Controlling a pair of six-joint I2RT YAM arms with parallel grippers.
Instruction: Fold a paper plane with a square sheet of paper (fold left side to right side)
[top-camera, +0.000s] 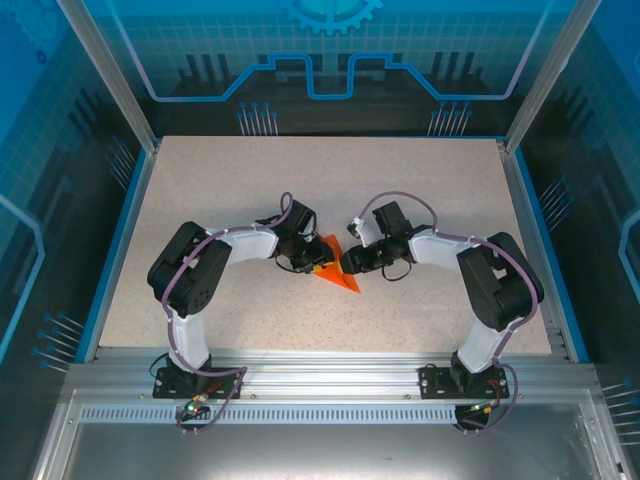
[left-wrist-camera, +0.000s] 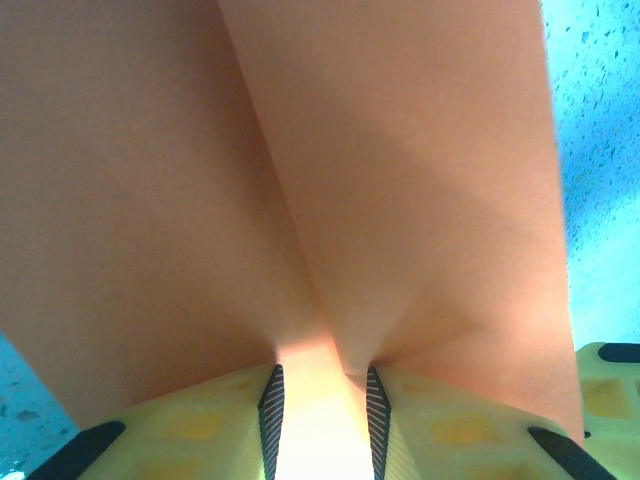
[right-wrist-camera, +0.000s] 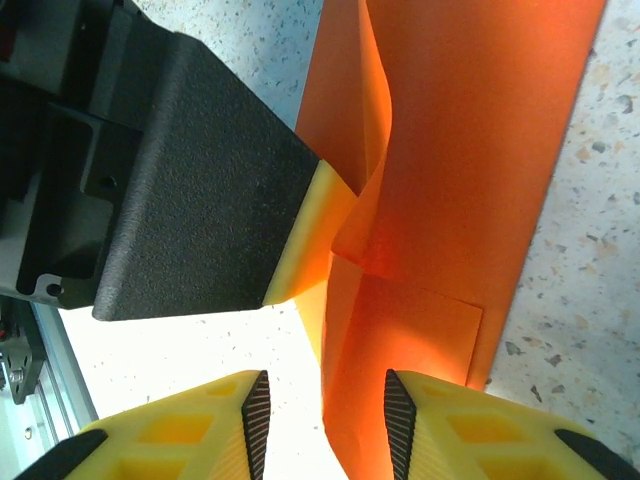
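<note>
A thin, bright orange-red sheet of paper (top-camera: 341, 276), partly folded, lies at the middle of the speckled beige table (top-camera: 200, 200) with one fold standing up. At the table's middle the left gripper (top-camera: 318, 264) presses a yellow fingertip (right-wrist-camera: 305, 235) against that fold; whether it is clamped cannot be told. The right gripper (top-camera: 347, 264) straddles the raised flap, jaws slightly apart and not pinching.
</note>
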